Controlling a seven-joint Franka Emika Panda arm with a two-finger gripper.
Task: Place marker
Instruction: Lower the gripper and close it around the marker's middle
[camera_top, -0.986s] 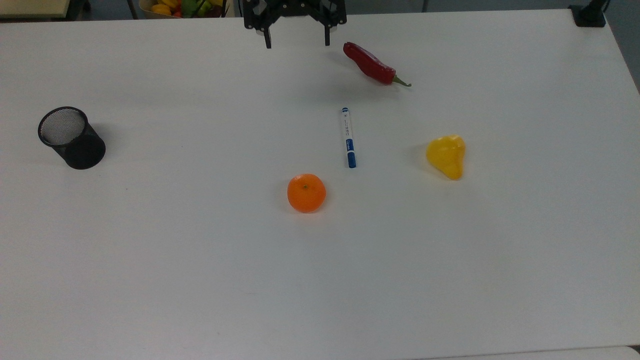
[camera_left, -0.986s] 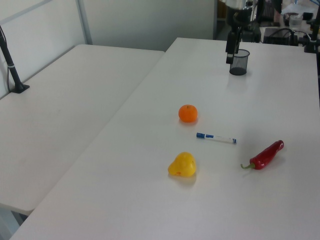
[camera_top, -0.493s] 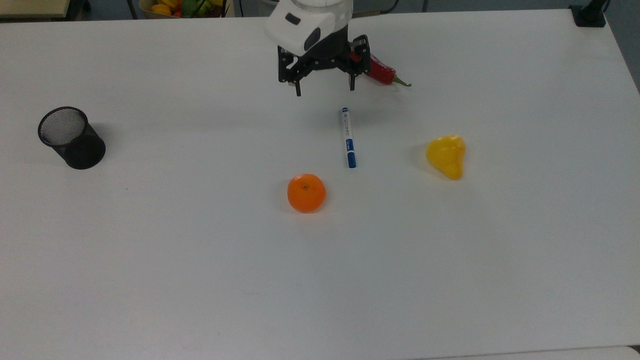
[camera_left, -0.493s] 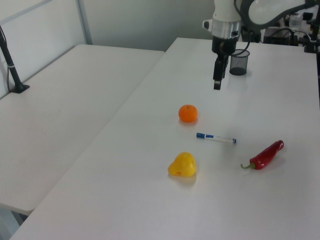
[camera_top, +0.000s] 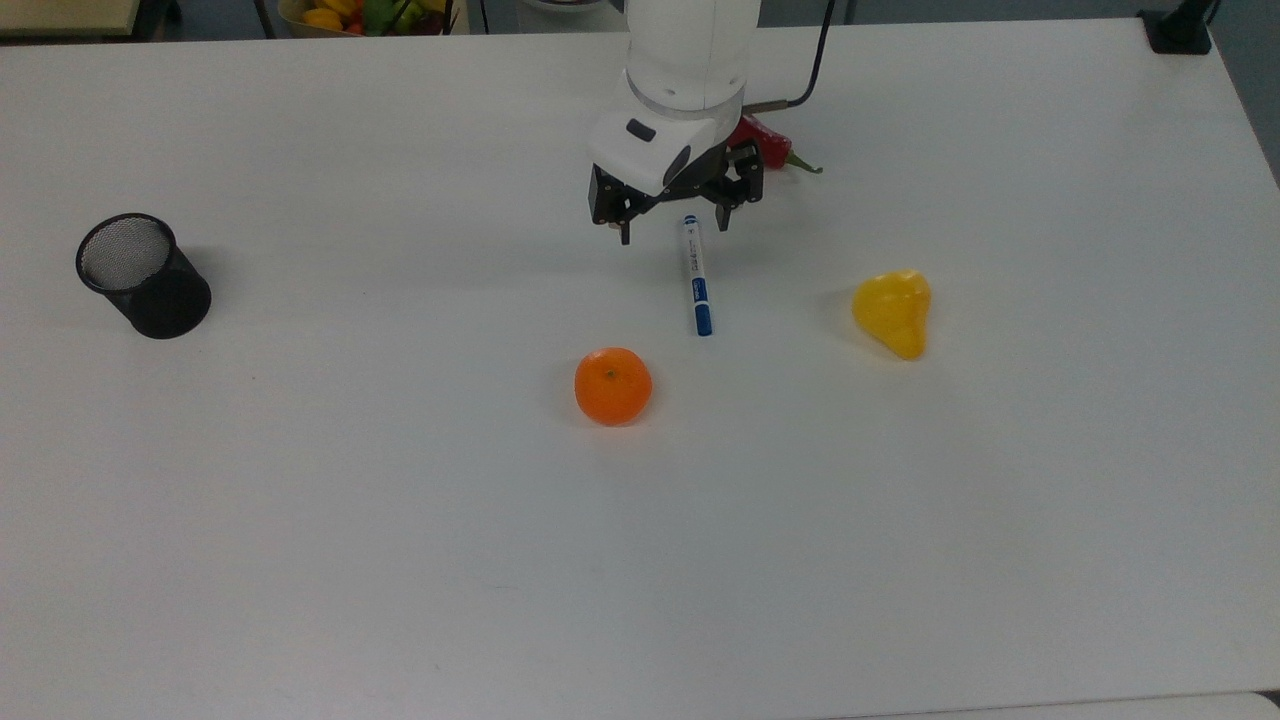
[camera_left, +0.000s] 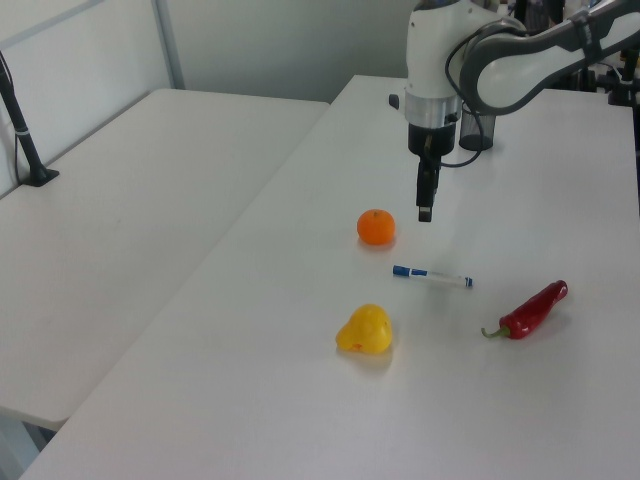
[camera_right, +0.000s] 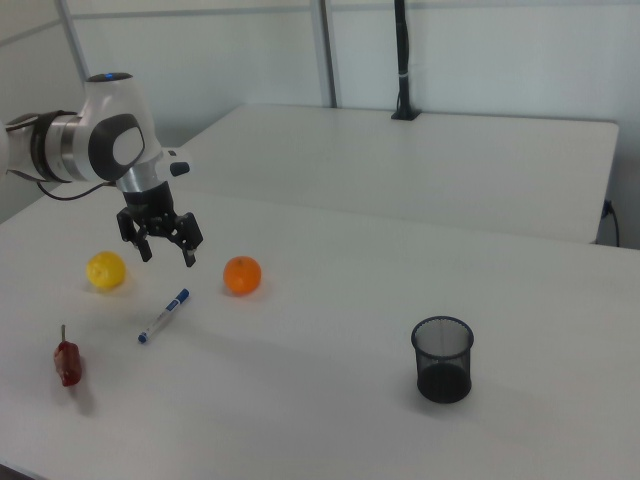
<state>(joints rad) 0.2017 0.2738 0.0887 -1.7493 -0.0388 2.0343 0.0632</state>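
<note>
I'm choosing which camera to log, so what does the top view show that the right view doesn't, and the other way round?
Top view alone: a bowl of fruit past the table's far edge, and a black clamp at its corner.

Right view alone: a second white table behind, with a black pole standing on it.

Both: the open hand hovering above the marker, the orange, the yellow fruit, the red chilli and the black mesh cup.
</note>
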